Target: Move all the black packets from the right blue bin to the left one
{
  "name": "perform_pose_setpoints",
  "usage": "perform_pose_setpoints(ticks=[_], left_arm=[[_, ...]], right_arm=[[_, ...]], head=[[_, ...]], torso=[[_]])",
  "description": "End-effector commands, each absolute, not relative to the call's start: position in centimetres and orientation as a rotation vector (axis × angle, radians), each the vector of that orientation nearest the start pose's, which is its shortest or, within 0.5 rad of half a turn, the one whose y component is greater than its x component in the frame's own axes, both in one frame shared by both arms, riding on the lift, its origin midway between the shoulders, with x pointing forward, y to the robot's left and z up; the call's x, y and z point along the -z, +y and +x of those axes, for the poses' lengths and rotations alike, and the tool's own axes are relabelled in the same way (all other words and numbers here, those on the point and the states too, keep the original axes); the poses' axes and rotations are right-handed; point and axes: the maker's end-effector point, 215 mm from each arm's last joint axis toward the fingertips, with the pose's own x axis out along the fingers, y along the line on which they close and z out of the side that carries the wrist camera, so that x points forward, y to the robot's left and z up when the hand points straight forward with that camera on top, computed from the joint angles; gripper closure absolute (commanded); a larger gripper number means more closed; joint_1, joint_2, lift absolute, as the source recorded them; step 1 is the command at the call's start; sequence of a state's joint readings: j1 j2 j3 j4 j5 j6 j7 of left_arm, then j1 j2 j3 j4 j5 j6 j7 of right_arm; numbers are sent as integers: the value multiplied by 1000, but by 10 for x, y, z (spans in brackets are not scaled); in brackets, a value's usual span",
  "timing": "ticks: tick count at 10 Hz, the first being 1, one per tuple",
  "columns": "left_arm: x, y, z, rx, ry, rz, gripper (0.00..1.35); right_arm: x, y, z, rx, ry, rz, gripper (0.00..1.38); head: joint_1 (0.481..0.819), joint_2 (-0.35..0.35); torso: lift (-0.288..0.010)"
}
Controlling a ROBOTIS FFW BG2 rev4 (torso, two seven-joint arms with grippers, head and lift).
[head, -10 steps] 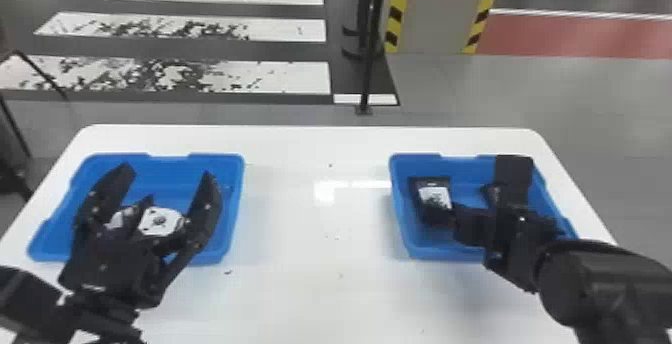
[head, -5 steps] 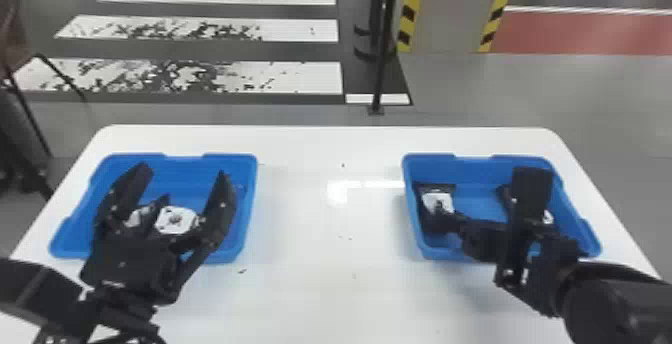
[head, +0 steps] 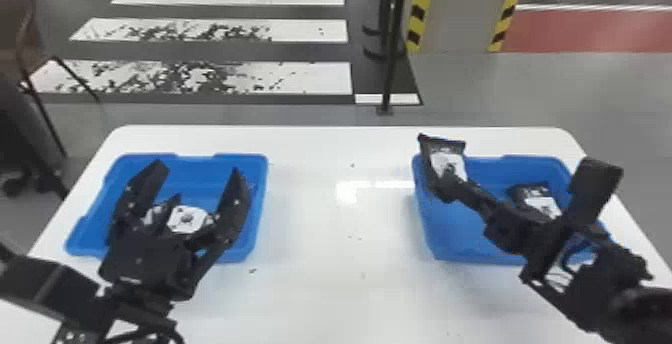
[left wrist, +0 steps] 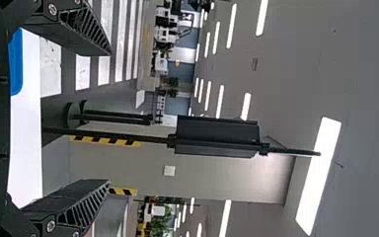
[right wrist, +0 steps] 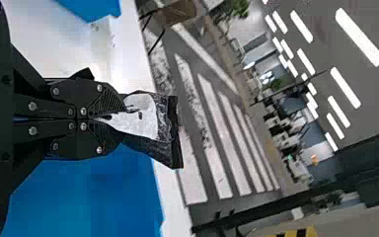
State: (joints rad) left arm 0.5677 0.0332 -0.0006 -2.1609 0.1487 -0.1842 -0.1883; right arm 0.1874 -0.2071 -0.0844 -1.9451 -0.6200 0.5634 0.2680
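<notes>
My right gripper (head: 450,188) is shut on a black packet (head: 446,160) with a white label, held up at the left edge of the right blue bin (head: 465,240). In the right wrist view the packet (right wrist: 143,116) sticks out from the closed tips of the gripper (right wrist: 121,114). Another black packet (head: 537,199) lies in the right bin, partly behind the arm. My left gripper (head: 195,185) stands open above the left blue bin (head: 250,160), where white-labelled packets (head: 186,219) lie, partly covered by it. The left gripper (left wrist: 109,118) has nothing between its fingers in its wrist view.
Both bins stand on a white table (head: 330,268), with bare tabletop between them. Beyond the table's far edge are a thin black pole (head: 392,58) and, at the left, a chair (head: 30,38).
The right gripper has risen out of the right bin, lifting the packet that lay at its left side. The head view has shifted slightly; the left gripper stays open over its bin.
</notes>
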Motion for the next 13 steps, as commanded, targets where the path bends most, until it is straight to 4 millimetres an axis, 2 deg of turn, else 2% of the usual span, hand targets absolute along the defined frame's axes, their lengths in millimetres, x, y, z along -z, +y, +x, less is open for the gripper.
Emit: perform_pose_setpoints(ticks=[1, 2, 3, 4, 5, 6, 7, 8, 11, 13], left_arm=[[243, 189, 422, 207, -220, -124, 114], [247, 188, 423, 209, -211, -141, 113], [251, 187, 425, 212, -203, -135, 113], [256, 182, 427, 226, -188, -138, 111], [259, 178, 430, 242, -175, -141, 111], [266, 169, 434, 275, -140, -161, 113], [269, 159, 437, 307, -119, -175, 116], [268, 156, 441, 316, -115, -176, 117], [266, 166, 453, 316, -100, -214, 117], [275, 163, 455, 327, -66, -233, 117]], right_arm=[[324, -191, 540, -482, 161, 439, 1170], [310, -160, 540, -564, 122, 468, 1170], [310, -120, 532, -659, 122, 511, 1170], [312, -69, 511, -769, 154, 548, 1170], [314, -29, 490, -851, 186, 573, 1170], [306, 2, 476, -922, 188, 564, 1170], [298, 21, 464, -972, 185, 550, 1170], [293, 30, 457, -996, 178, 543, 1170], [299, 52, 437, -1047, 209, 549, 1170], [302, 72, 422, -1094, 234, 559, 1170]], head=[[695, 6], [695, 7], [695, 10], [695, 38], [695, 91], [695, 144], [695, 169], [695, 201], [695, 235], [695, 267]], torso=[[-140], [-140], [-140], [-140], [-140], [-140], [-140], [-140], [-140], [-140]])
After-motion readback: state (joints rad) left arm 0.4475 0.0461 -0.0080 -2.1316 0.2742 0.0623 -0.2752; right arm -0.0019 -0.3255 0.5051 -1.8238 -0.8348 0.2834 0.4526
